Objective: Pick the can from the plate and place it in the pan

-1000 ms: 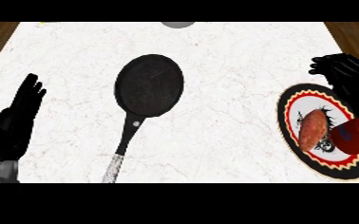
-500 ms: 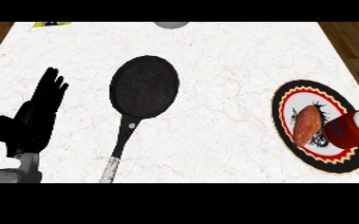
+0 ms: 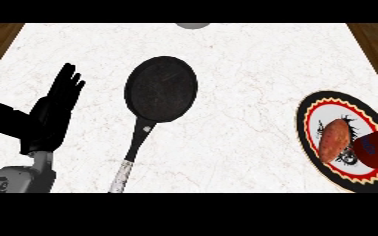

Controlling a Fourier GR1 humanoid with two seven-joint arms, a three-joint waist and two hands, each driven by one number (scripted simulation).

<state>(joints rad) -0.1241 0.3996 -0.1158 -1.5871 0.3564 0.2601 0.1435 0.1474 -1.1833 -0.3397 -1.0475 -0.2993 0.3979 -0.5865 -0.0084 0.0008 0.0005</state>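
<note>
Left hand (image 3: pixel 53 112): open, fingers straight, holding nothing, resting left of the pan (image 3: pixel 161 89). Right hand: out of view. Can (image 3: pixel 368 149): partly cropped on the plate (image 3: pixel 314 111) beside a sweet potato (image 3: pixel 336 140). Likely light, rigid, slippery; best grasped around its sides.

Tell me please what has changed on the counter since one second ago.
The right hand, then above the plate at the right edge, has left the view. The left hand moved from the left edge inward and is open, fingers up. The pan holds nothing, as before, and the can stays on the plate.
</note>
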